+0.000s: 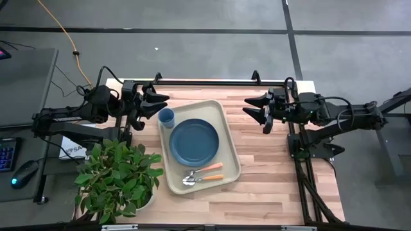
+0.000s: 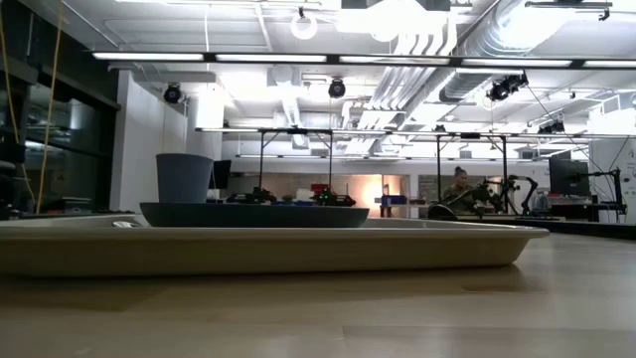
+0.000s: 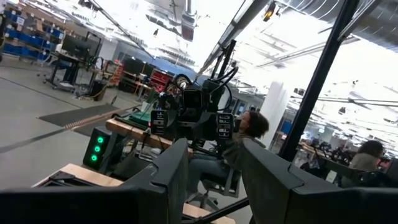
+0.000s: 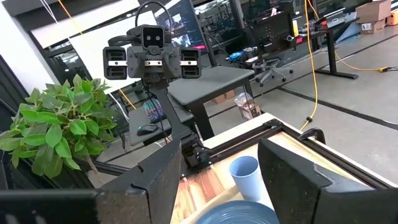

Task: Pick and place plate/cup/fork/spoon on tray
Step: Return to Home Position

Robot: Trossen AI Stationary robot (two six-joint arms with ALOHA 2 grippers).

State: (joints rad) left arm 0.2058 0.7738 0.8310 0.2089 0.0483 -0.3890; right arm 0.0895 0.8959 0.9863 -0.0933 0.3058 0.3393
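Currently one tray (image 1: pixel 229 132) on the table (image 1: pixel 276 173), holding one plate (image 1: pixel 194 142), one cup (image 1: pixel 166 117), one fork (image 1: pixel 205 169) and one spoon (image 1: pixel 200 179). Cup sits at the tray's far-left corner, touching or just beside the plate; fork and spoon lie side by side at the near end. One plant (image 1: pixel 115 176) beside the tray. Left claw (image 1: pixel 156 102) and right claw (image 1: pixel 255 108) both spread wide, empty, flanking the tray's far end.

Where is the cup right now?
In the high view the cup stands in the tray's far left corner, beside the plate, near the left pincer.
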